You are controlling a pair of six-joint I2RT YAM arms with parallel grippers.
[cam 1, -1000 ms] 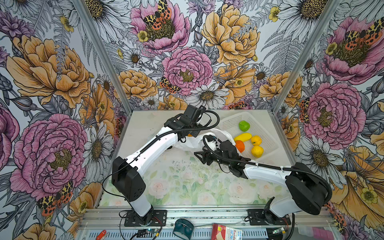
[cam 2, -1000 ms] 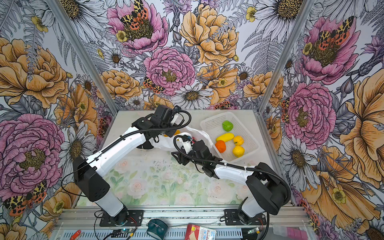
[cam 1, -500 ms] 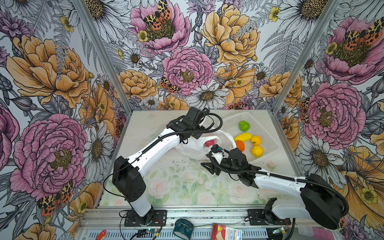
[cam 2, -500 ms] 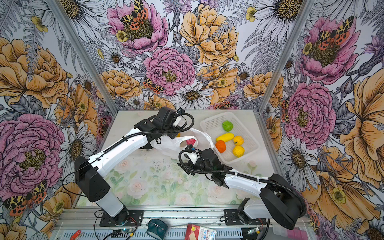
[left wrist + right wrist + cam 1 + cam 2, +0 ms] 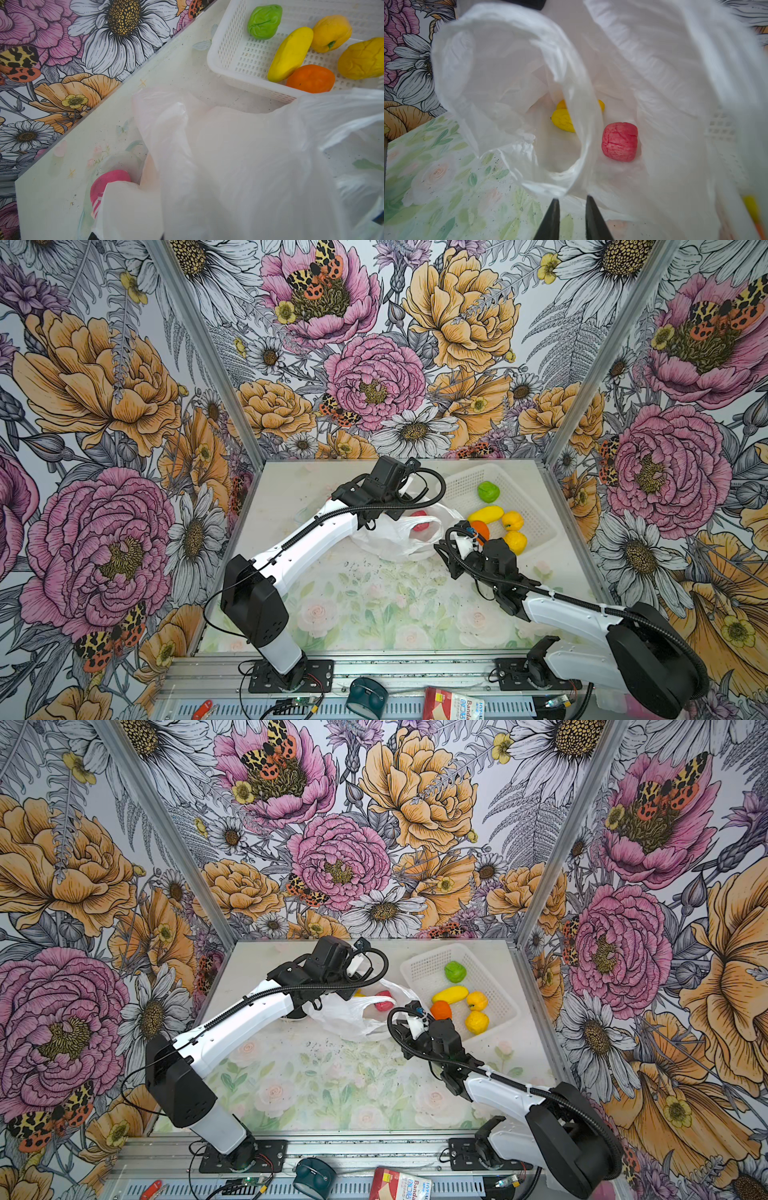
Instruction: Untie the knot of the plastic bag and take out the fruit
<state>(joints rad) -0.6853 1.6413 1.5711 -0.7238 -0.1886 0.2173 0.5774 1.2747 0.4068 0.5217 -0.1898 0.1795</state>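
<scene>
Plastic bag [image 5: 390,537]: mid-counter [image 5: 374,605] toward far edge, no knot seen, handles loose.
Left gripper [image 5: 390,512]: clenched, seemingly pinching bag's far-left film, holding it up.
Yellow fruit [image 5: 562,120] and pink-red fruit [image 5: 619,141]: on bag floor, well beyond right gripper [image 5: 573,216], loop handle [image 5: 579,133] between.
Right gripper jaws: narrowly apart, nothing visibly between.
Risk: jaws snag handle film, not fruit; tug slips left pinch, mouth collapses.
Basket [image 5: 457,485]: far-right corner.

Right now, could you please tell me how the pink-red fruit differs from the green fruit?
The pink-red fruit lies inside the plastic bag; the green fruit sits in the white basket. The pink-red fruit looks blocky and finely cracked; the green fruit is rounder, with deeper creases. Both are small and wrinkled.
</scene>
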